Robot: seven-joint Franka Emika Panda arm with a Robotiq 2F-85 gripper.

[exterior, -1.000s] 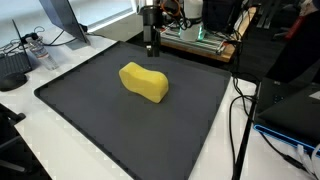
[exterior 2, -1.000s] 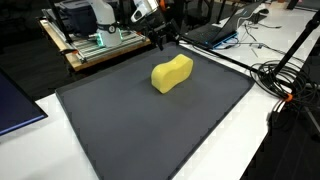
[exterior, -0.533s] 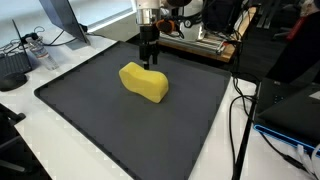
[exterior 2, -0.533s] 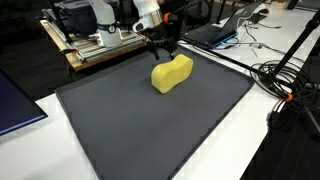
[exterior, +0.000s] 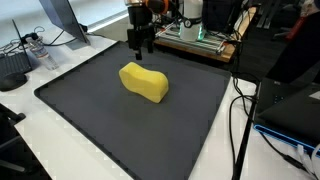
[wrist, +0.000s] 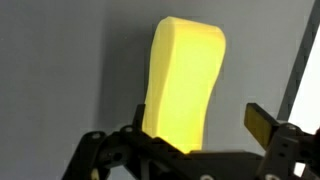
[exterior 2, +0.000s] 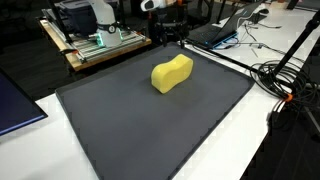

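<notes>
A yellow curved sponge (exterior: 144,82) lies on a dark grey mat (exterior: 110,130), toward its far side. It shows in both exterior views (exterior 2: 172,73) and fills the middle of the wrist view (wrist: 185,85). My gripper (exterior: 140,44) hangs open and empty in the air just beyond the sponge's far end, also seen in an exterior view (exterior 2: 166,36). In the wrist view its fingers (wrist: 205,130) stand apart, with the sponge's near end below and between them, not touched.
The mat (exterior 2: 150,130) lies on a white table. A wooden rack with electronics (exterior: 200,40) stands behind it. Cables (exterior 2: 285,80) and laptops lie at one side, and a monitor stand (exterior: 60,25) at a back corner.
The gripper dropped close to the sponge's far end half a second ago, then rose and shifted sideways away from it. The sponge has not moved.
</notes>
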